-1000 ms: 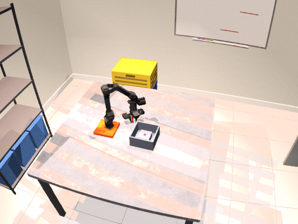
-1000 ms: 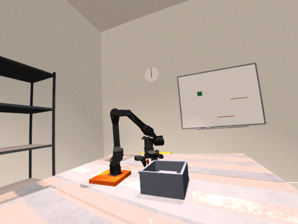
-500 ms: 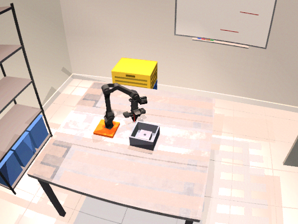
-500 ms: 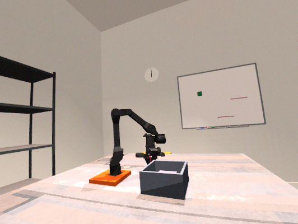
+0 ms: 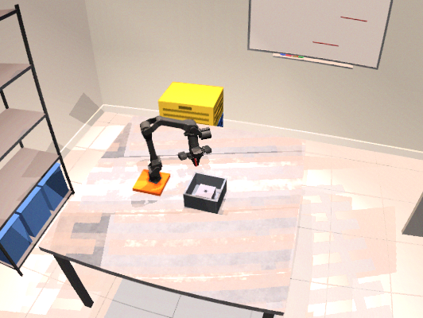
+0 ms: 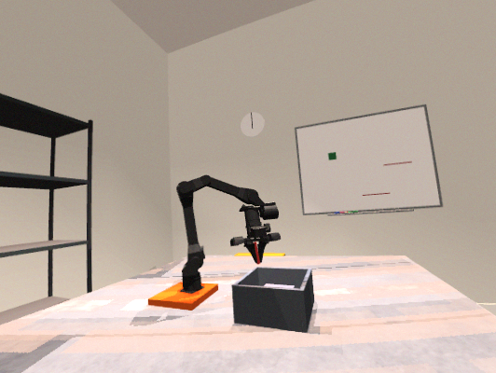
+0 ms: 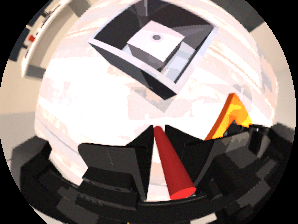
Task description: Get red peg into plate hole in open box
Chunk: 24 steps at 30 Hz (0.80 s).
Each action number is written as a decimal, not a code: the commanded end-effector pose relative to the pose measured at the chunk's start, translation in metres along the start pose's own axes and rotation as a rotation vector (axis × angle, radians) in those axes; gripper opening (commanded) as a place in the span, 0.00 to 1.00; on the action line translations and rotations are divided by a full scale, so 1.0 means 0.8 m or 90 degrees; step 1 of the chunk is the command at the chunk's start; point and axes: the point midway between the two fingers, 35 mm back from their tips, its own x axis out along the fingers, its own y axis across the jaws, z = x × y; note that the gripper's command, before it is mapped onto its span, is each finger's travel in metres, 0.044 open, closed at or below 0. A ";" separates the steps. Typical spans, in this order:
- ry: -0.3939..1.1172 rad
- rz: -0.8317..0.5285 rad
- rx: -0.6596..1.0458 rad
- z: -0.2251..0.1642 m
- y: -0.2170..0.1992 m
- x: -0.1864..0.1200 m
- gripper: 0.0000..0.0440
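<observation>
"What containers are there?"

"An open, dark grey box (image 5: 200, 203) (image 6: 270, 305) (image 7: 132, 67) sits on the desk (image 5: 191, 250) (image 6: 154, 345) (image 7: 75, 110). Inside, at the bottom, is a pale square plate (image 5: 205, 191) (image 6: 279, 285) (image 7: 155, 40) with one small round hole, and nothing stands in that hole. Behind the desk I see a yellow crate (image 5: 191, 95); its inside is hidden. Blue bins (image 5: 36, 204) line a low level of the shelf unit (image 5: 39, 89) (image 6: 89, 196)."

"And the red peg (image 5: 195, 162) (image 6: 257, 253) (image 7: 172, 165)?"

"It is held between the fingers of the black end effector (image 5: 195, 162) (image 6: 258, 261) (image 7: 158, 127), which is closed on it. Both are in the air, above the level of the box's rim and outside the box in the top view."

"Which way does it point?"

"Its long axis runs mostly up and down, with a slight lean in the exterior view. The lower end points down at the fingertips; the other reaches up between the fingers."

"Where is the arm fixed?"

"On an orange base plate (image 5: 147, 191) (image 6: 170, 302) (image 7: 229, 107), beside the box and apart from it."

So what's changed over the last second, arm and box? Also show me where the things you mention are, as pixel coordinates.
Gripper (image 5: 195, 164) (image 6: 258, 262) (image 7: 158, 127) has risen and shifted slightly toward the open box (image 5: 200, 202) (image 6: 270, 305) (image 7: 131, 71), carrying the red peg (image 5: 195, 162) (image 6: 257, 253) (image 7: 172, 162) up, shut on it. No release. Box and orange base plate (image 5: 140, 187) (image 6: 170, 299) (image 7: 227, 109) haven't moved.
</observation>
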 end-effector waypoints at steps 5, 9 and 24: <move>-0.034 0.015 0.065 0.044 0.005 -0.015 0.00; -0.050 0.016 0.096 0.069 0.006 -0.017 0.00; -0.087 0.009 0.149 0.160 -0.002 0.009 0.00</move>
